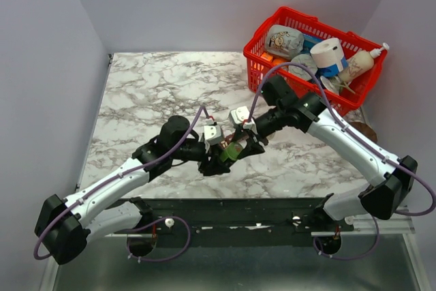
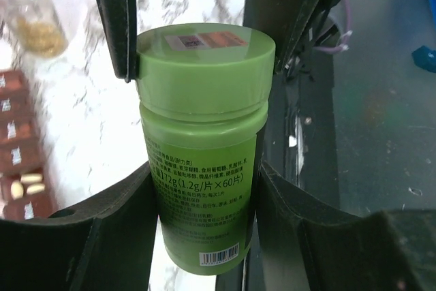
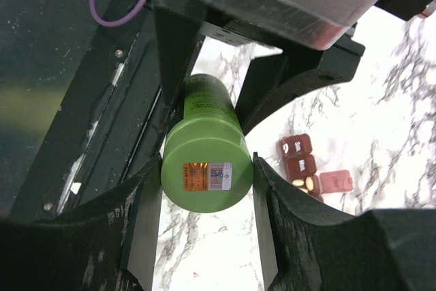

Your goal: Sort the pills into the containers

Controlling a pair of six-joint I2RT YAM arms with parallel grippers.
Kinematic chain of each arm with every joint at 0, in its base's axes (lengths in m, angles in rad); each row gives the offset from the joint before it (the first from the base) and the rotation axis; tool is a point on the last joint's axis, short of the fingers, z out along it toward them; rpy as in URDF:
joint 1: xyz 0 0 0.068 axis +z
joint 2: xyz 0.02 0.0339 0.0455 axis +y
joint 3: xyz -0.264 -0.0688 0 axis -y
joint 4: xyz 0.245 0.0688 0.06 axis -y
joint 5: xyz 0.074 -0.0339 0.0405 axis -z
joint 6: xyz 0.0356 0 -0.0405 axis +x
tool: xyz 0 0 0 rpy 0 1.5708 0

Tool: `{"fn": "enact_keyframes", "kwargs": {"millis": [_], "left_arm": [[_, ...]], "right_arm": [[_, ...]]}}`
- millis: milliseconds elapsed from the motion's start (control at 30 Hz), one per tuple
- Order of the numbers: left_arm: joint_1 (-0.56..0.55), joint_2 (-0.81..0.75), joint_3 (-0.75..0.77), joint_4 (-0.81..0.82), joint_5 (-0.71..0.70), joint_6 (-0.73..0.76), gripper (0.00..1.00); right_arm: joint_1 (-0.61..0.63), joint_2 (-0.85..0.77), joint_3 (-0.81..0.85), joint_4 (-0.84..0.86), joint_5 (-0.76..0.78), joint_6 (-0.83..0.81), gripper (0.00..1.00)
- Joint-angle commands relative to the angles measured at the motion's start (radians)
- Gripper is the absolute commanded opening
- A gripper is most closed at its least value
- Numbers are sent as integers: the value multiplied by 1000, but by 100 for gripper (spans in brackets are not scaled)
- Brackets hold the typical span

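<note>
A green pill bottle (image 1: 231, 152) is held in the air between both grippers, above the near middle of the marble table. My left gripper (image 2: 204, 189) is shut on the bottle's body (image 2: 204, 161). My right gripper (image 3: 206, 182) is shut on its green cap (image 3: 206, 172), one finger on each side. The cap is on the bottle. The reddish-brown pill-organiser strip (image 2: 17, 148) lies on the table; one cell is open with pale pills (image 2: 27, 185) inside. The right wrist view shows the strip (image 3: 300, 158) too, with its pink lid (image 3: 336, 181) flipped open. The arms partly hide it in the top view.
A red wire basket (image 1: 259, 66) with bottles and a tape roll stands at the back right. A glass jar (image 2: 34, 25) of pale contents stands beyond the strip. The dark metal rail (image 1: 238, 226) runs along the table's near edge.
</note>
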Motion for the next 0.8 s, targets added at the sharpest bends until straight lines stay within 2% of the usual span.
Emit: {"fn": "enact_keyframes", "kwargs": {"millis": [0, 67, 100, 133, 200, 233, 333, 367, 400, 467, 500, 567, 600, 667, 700, 733, 767], "left_arm": [[-4, -2, 147, -44, -145, 83, 0], [-4, -8, 151, -45, -190, 92, 0], [-4, -13, 138, -30, -201, 88, 0], [-5, -16, 128, 25, -216, 78, 0], [-5, -23, 93, 97, -267, 34, 0], [-5, -22, 83, 134, -287, 14, 0], [-16, -3, 69, 226, -388, -20, 0], [-17, 9, 71, 226, -406, -17, 0], [-18, 15, 74, 225, -414, -3, 0], [-18, 23, 72, 202, -397, 17, 0], [-18, 23, 71, 189, -350, 38, 0], [-16, 15, 57, 150, -296, 75, 0], [-16, 13, 52, 131, -261, 86, 0], [-16, 9, 54, 64, -164, 133, 0], [-16, 6, 58, 27, -144, 144, 0], [-16, 3, 62, -4, -124, 161, 0], [-14, -6, 63, -40, -88, 178, 0]], "right_arm": [[15, 48, -11, -31, 66, 114, 16], [15, 38, -37, 27, 106, 229, 16], [15, 20, -52, 111, 116, 284, 15], [14, 8, -74, 159, 136, 420, 15], [15, -8, -129, 281, 161, 563, 8], [14, -14, -141, 310, 196, 704, 7], [8, 9, -149, 347, 248, 928, 7], [4, 15, -146, 345, 241, 949, 11], [0, 17, -143, 345, 224, 985, 21], [-20, 21, -129, 345, 154, 1003, 33], [-31, 21, -120, 345, 126, 998, 46], [-66, 14, -74, 331, 32, 914, 62], [-77, 8, -56, 322, 9, 880, 79], [-100, 0, -1, 272, -70, 719, 96], [-101, -12, 21, 241, -72, 650, 100], [-101, -18, 39, 160, -95, 474, 100], [-101, -25, 62, 129, -89, 388, 100]]}}
